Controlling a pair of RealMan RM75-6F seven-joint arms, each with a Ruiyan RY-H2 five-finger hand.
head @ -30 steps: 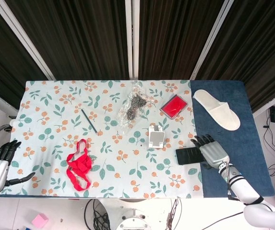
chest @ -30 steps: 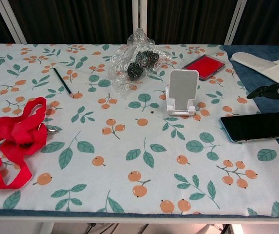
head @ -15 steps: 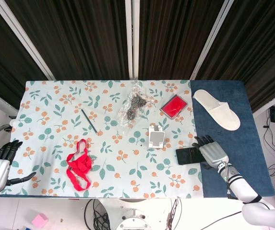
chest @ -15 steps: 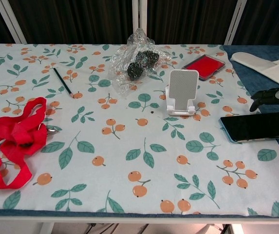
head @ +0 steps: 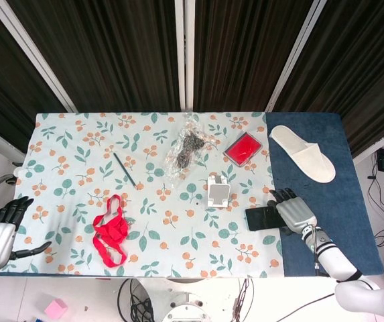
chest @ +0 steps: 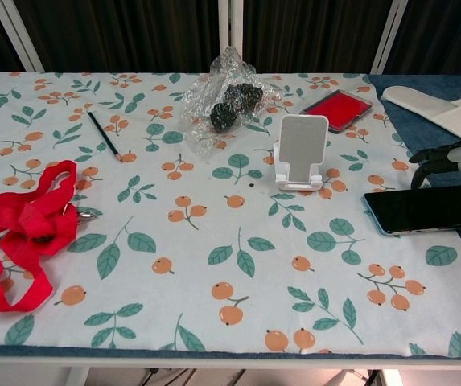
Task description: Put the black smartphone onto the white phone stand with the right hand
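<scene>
Early stage: black smartphone [chest: 427,209] flat on surface [chest: 214,241], lower right of frame, not yet lifted. Right hand [head: 292,211] over its far end, fingers curled downward; grip cannot tell. White phone stand [chest: 301,153] empty, near centre.

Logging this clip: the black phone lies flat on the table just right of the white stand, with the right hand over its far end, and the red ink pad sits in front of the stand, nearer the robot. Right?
Not quite. The red ink pad sits behind the white stand, farther from the robot, as the chest view shows. The rest holds: the black phone lies flat right of the stand, the right hand over its far end.
</scene>
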